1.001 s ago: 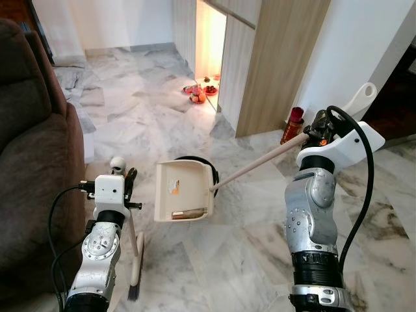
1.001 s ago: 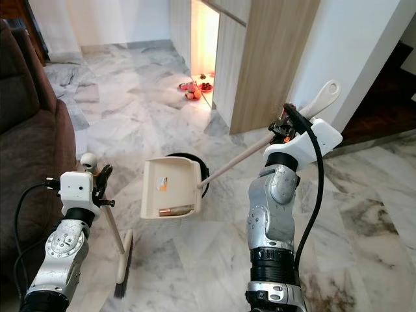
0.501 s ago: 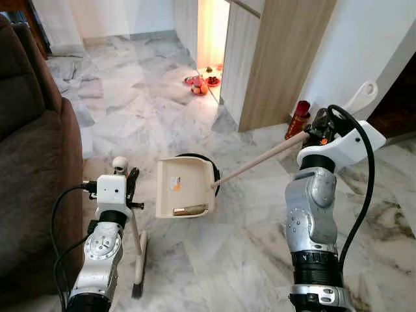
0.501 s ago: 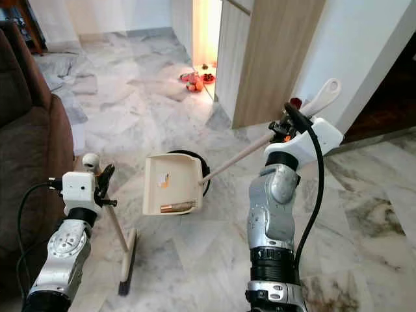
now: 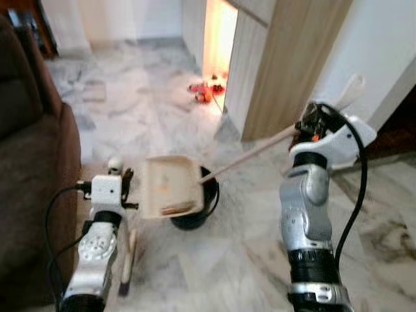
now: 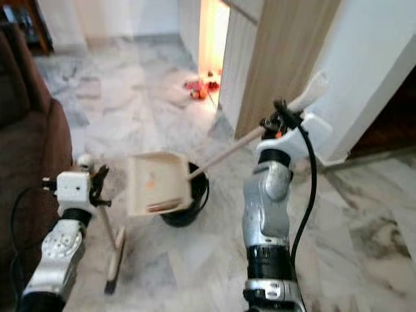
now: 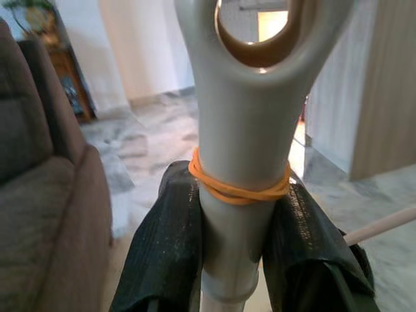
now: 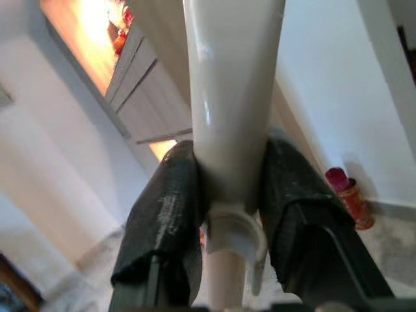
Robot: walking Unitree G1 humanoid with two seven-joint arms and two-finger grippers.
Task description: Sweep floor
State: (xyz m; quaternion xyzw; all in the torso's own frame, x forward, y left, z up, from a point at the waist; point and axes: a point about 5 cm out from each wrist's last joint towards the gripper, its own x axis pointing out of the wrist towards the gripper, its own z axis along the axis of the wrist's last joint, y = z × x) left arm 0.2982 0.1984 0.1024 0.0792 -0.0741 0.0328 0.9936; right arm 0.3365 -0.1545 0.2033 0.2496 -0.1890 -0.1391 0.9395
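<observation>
Black fingers (image 7: 162, 253) of the left gripper (image 7: 231, 260) are clamped on the grey-white broom handle (image 7: 240, 130), one on each side, just below an orange rubber band (image 7: 237, 188) wound round it; the handle's hanging loop rises above them. In the head views this gripper (image 5: 123, 185) sits low on the robot's left, close to the brown sofa (image 5: 32, 169), and the broom (image 5: 127, 257) slants down from it to the marble floor (image 5: 214, 260), its head resting on the tiles beside the left arm.

The right gripper (image 8: 227, 227) is likewise closed tight, its fingers (image 8: 299, 214) pinching the cream grip of the dustpan handle (image 8: 227, 84) where it meets a thinner pale pole. Seen from the head, that gripper (image 5: 309, 127) is raised at the robot's right, and the long pole (image 5: 250, 155) runs down and to the left to the cream dustpan (image 5: 170, 186), which is held off the floor and tilted over a round black bin (image 5: 195, 208). A slim brownish object lies along the pan's lower edge; what it is made of is too blurred to tell.

Farther off, a wood-panelled cabinet (image 5: 286, 65) stands beside a brightly lit opening, with small red and orange things (image 5: 207, 91) on the floor at its foot. A red canister (image 8: 348, 195) stands against the white wall. Both head views are smeared.
</observation>
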